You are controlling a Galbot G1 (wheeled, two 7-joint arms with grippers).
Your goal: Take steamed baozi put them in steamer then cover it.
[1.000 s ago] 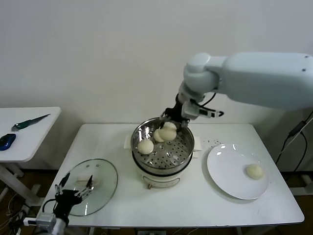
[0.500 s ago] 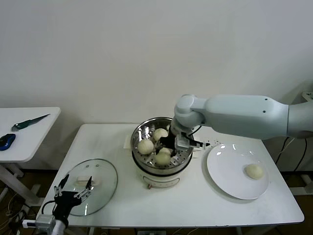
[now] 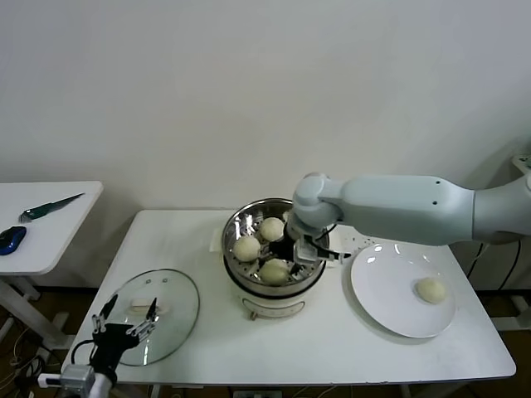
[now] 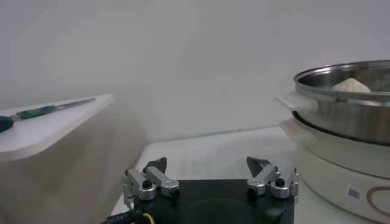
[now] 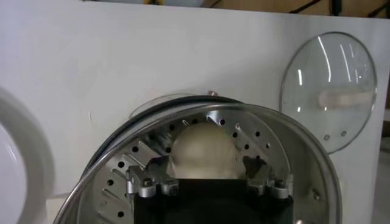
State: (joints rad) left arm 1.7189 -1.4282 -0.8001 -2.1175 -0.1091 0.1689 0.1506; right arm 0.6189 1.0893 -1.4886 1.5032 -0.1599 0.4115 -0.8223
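1. The white counter [image 3: 332,348] holds a steamer [image 3: 311,269], a plate [image 3: 386,294] and a glass lid [image 3: 170,319].
2. The shiny steamer sits in the middle of the counter, nearer the back edge.
3. Three buns are inside the steamer. One bun [image 3: 247,247] is on the left side, one bun [image 3: 271,228] is at the back, and the front bun [image 3: 274,270] is near the front wall.
4. The right tool [image 3: 290,253] is down inside the steamer, right at the front bun.
5. In the right wrist view, the right tool [image 5: 207,175] has its two fingers [image 5: 146,179] on both sides of the front bun [image 5: 202,149]. The fingers are apart. I cannot tell if they press on the bun.
6. The white plate is near the right edge of the counter. One last bun [image 3: 431,289] lies on it, well apart from the steamer.
7. The lid lies flat near the front left corner of the counter.
8. The left tool [image 3: 126,325] waits high at the front left corner, over the lid's edge. Its fingers [image 4: 149,181] are spread apart and hold nothing.
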